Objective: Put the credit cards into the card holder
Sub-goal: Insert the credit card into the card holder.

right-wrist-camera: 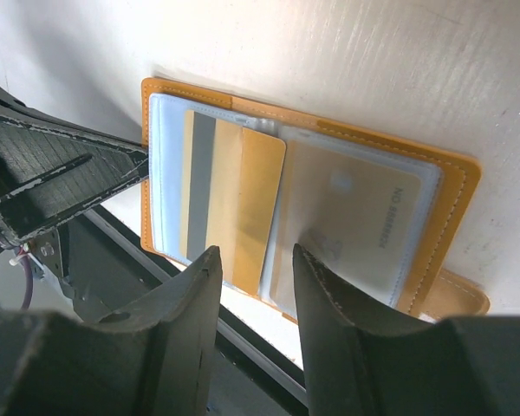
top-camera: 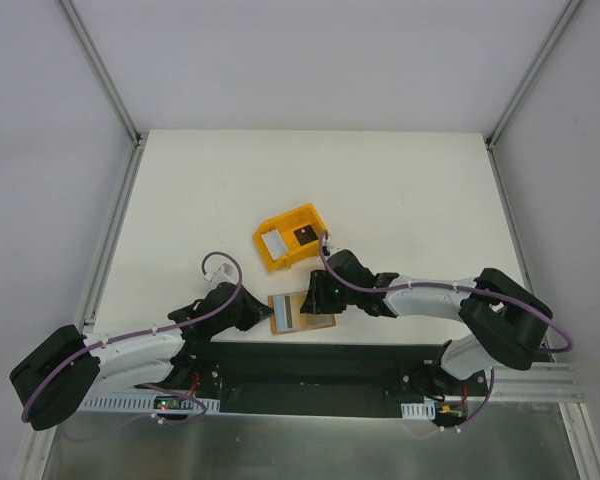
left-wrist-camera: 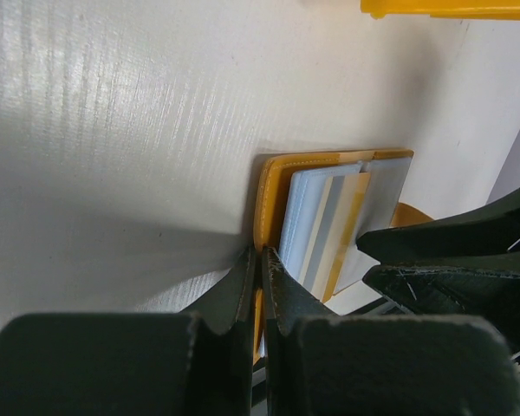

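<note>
The yellow plastic bin (top-camera: 288, 222) at mid-desk (top-camera: 380, 190) holds a pale grey card (top-camera: 272, 243) and a dark card (top-camera: 303, 236). The card holder (right-wrist-camera: 455, 186), tan and leather-like with clear sleeves, lies open and flat at the desk's near edge, its long axis along that edge. A striped tan card (right-wrist-camera: 243, 199) sits partly inside a sleeve. The left claw (left-wrist-camera: 260, 264) pinches the holder's edge. The right claw (right-wrist-camera: 253, 273) hovers above the holder, its fingers partly apart and empty.

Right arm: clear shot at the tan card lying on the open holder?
Probably yes. The right tool hangs open just above the tan card, nothing between them. The left tool pinches the card holder at its edge, off to one side, so it should not block the approach.
</note>
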Controlling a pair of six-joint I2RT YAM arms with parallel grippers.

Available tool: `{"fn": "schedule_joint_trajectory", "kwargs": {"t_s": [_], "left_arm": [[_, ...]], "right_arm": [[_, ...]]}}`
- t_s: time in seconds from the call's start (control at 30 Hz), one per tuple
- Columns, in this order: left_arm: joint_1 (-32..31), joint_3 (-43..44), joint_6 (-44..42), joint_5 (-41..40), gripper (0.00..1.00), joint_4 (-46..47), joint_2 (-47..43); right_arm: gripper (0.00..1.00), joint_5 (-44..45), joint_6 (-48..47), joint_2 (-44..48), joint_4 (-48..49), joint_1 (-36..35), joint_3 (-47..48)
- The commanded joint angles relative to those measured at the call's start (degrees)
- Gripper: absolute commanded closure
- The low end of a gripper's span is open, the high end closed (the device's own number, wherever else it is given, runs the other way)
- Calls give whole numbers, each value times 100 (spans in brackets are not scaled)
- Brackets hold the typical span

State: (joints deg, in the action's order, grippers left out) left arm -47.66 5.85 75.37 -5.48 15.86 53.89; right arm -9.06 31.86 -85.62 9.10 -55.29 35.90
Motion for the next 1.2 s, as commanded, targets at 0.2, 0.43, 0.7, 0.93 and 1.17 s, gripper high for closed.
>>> {"fn": "schedule_joint_trajectory", "kwargs": {"t_s": [0.2,0.43,0.7,0.93,1.17], "left_arm": [[-15,-13,-242,-50,100,-180,131],[-24,57,-330,64,100,-30,324],[-24,127,-339,108,100,58,491],[-24,154,-365,134,100,84,552],[-24,162,-348,152,100,119,570]], "right_arm": [[59,80,-180,-323,-269,-61,373],[59,-192,-320,-718,-330,-79,760],[59,-333,-548,-640,-190,-149,849],[58,-518,-602,-587,47,-149,840],[60,-535,-558,-605,48,-167,936]]}}
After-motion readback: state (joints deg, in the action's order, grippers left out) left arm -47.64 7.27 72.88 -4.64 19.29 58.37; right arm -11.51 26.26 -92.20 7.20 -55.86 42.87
